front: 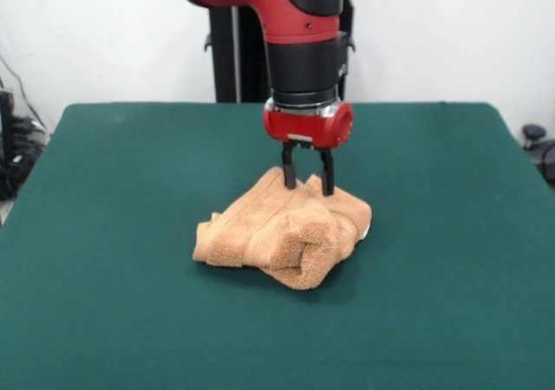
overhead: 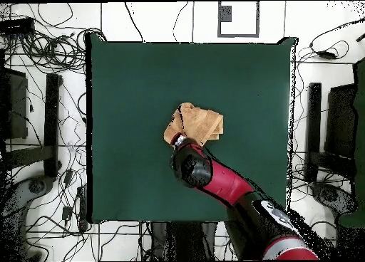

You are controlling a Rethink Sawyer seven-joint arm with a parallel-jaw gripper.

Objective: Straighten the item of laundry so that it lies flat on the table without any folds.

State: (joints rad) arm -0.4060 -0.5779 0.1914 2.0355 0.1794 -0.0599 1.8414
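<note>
Towel (front: 282,230) sits bunched in thick folds near the table's (front: 104,321) middle; gripper (front: 306,182) has its fingers spread, tips just above the far edge of the heap; risk: closing on it pinches several layers, lifting the bundle unopened.

The towel (front: 282,230) lies bunched mid-table (front: 104,234) — gripper (front: 307,182) at its far edge.

No readable text, label, brand, number or sign in either view.
</note>
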